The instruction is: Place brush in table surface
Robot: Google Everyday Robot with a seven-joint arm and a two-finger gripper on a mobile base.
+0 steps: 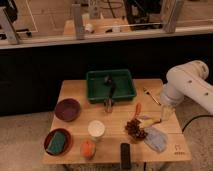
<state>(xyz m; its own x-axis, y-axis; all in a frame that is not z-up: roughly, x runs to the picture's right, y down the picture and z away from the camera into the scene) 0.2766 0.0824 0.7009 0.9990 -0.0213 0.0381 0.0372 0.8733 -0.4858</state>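
**A:** What lies nearest on the counter (pixel 75 92)?

**B:** A flat black slab (pixel 125 152) at the 6 o'clock edge, with an orange round thing (pixel 87 148) just left of it. At 8 o'clock there is a red bowl (pixel 46 145) holding a green sponge (pixel 57 142).

**A:** And farther in?

**B:** A white cup (pixel 96 129) sits near the centre. A dark reddish cluster (pixel 134 129) and a grey-blue cloth (pixel 156 139) lie toward 4 o'clock, and a purple bowl (pixel 67 109) is at 9 o'clock.

**A:** Where is the gripper?

**B:** The gripper (pixel 166 111) hangs below the white arm (pixel 187 82) at the 3 o'clock edge. I cannot tell whether it is apart or together.

**A:** And the brush?

**B:** The brush (pixel 111 89) lies inside the green tray (pixel 97 86) at 12 o'clock, well apart from the gripper. A small metallic clip (pixel 108 104) rests on the counter just in front of the tray.
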